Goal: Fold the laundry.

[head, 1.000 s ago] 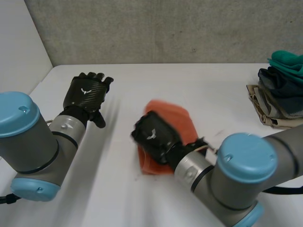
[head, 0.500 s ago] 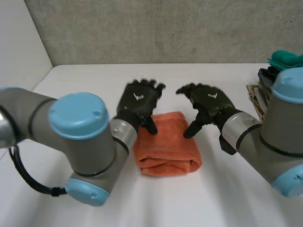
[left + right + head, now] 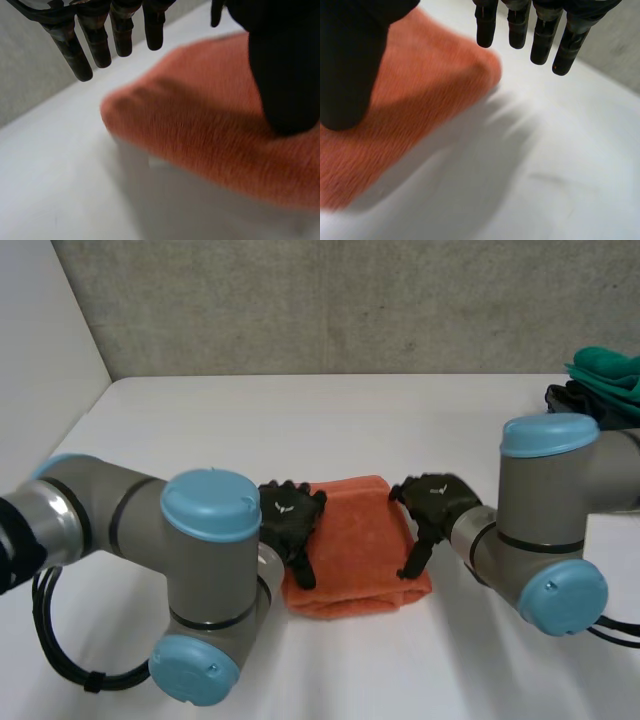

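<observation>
A folded orange towel (image 3: 355, 545) lies on the white table (image 3: 200, 420), near its middle. My left hand (image 3: 288, 522) is at the towel's left edge, open, with its thumb resting on the cloth. My right hand (image 3: 430, 510) is at the towel's right edge, open too, thumb down on the cloth. Seen from the left wrist, straight fingers (image 3: 80, 50) hang over the table past the towel (image 3: 200, 130), and the thumb (image 3: 285, 70) lies over the cloth. From the right wrist, the fingers (image 3: 540, 35) are straight beside the towel (image 3: 420, 90), with the thumb (image 3: 350, 65) above it.
A stack of folded clothes (image 3: 590, 410), dark with green on top, sits at the table's far right edge. A grey wall runs behind the table. Both arms reach in from the sides.
Both hands came down from above the towel's far side onto its left and right edges. A second ago the right hand lay on the towel and the left was far to the left.
</observation>
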